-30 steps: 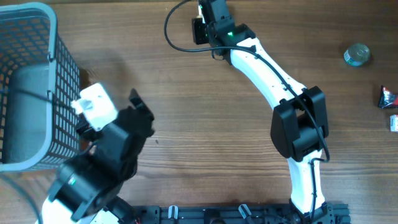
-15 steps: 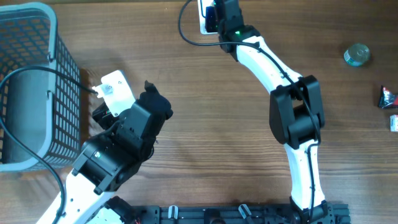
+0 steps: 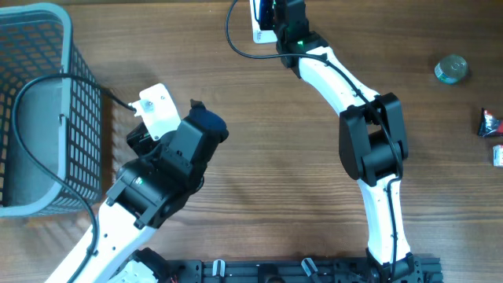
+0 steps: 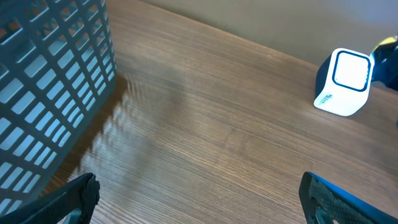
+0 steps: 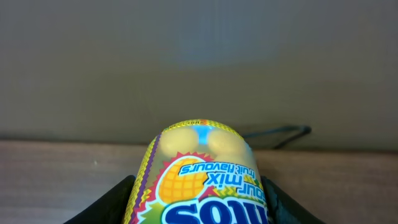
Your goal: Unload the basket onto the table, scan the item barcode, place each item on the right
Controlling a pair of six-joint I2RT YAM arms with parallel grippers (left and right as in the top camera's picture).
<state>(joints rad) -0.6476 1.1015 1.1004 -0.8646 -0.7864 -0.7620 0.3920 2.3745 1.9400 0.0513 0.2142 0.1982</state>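
The item is a yellow Mentos sour mix fruit sweets pack [image 5: 199, 171], and my right gripper [image 5: 199, 208] is shut on it, one black finger on each side. In the overhead view the right gripper [image 3: 277, 14] is at the table's far edge, right beside the white barcode scanner [image 3: 258, 23]; the pack itself is out of frame, past the picture's top edge. The left wrist view shows the scanner [image 4: 342, 84] standing upright with its window facing the camera. My left gripper [image 3: 211, 119] hovers open over bare wood, nothing between its fingertips [image 4: 81, 196].
A blue-grey mesh basket [image 3: 35, 47] fills the left side and shows close by in the left wrist view as the basket wall [image 4: 50, 81]. At the right edge lie a round tin [image 3: 451, 69], a red-black packet [image 3: 489, 123] and a small white packet [image 3: 497, 155].
My left arm has swung rightward and forward, away from the basket. The right gripper shifted slightly right along the far edge, then stayed beside the scanner.
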